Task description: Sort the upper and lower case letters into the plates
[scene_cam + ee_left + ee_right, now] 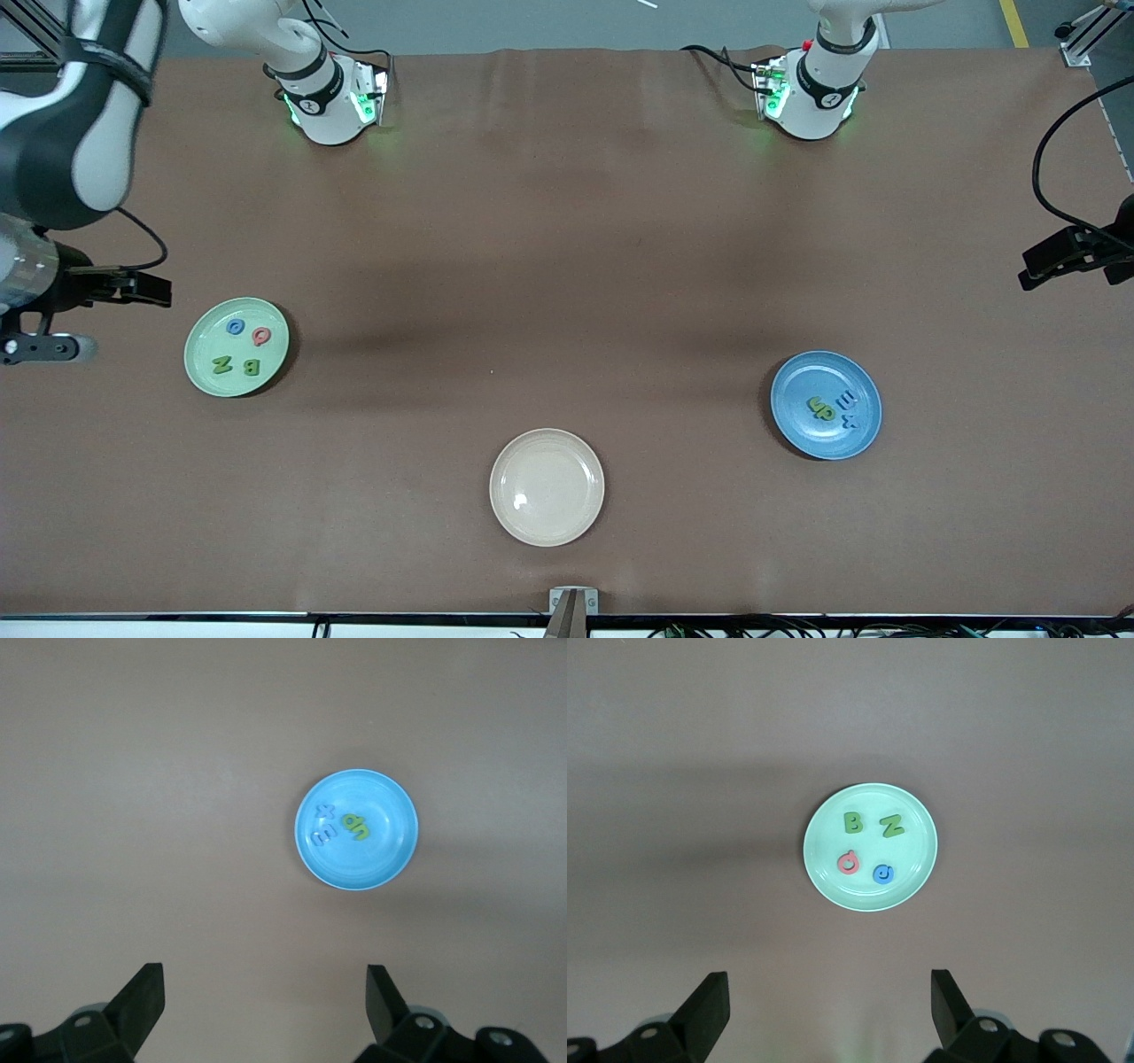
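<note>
Now mint plate (199, 372) holds capitals (237, 347); blue plate (797, 425) small letters (834, 408).

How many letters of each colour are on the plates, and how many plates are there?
Blue letters: 3, G on the mint plate, x and m on the blue plate
Green letters: 4, Z, B, u, p
Red letters: 1, Q
Plates: 3, mint, blue, cream
Total: 8 letters, 3 plates
</note>
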